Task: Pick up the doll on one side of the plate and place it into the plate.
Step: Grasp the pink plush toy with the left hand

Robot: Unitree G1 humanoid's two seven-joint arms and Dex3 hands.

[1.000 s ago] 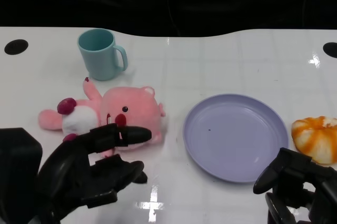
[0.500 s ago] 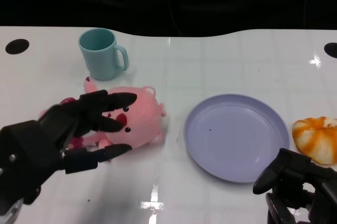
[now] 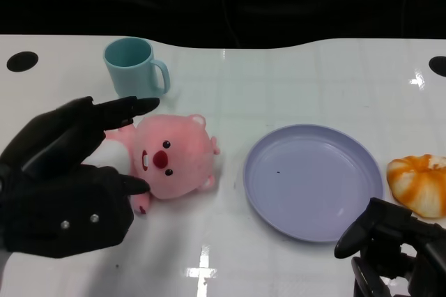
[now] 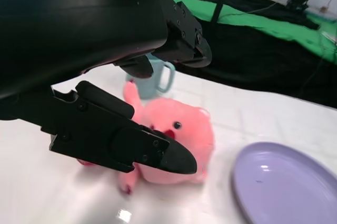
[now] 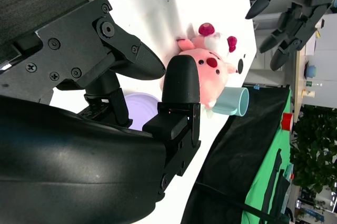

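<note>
A pink plush doll (image 3: pixel 178 159) lies on its back on the white table, left of the lavender plate (image 3: pixel 313 182). My left hand (image 3: pixel 66 182) hovers over the doll's body with fingers spread. Its upper fingers (image 3: pixel 129 107) reach past the doll's far side and its thumb lies by the near side, and it grips nothing. In the left wrist view the doll (image 4: pixel 181 140) shows between the thumb (image 4: pixel 121 140) and the upper fingers, with the plate (image 4: pixel 284 187) beyond. My right hand (image 3: pixel 394 252) hovers at the front right, empty, its fingers loosely bent and apart.
A teal cup (image 3: pixel 134 68) stands behind the doll near the table's far edge. An orange-and-white striped object (image 3: pixel 418 182) lies right of the plate, just beyond my right hand. Black round holes mark the table's far corners.
My left hand has moved from in front of the doll and swung over its left half, its back now towards the head camera. The doll, plate and right hand have stayed put.
</note>
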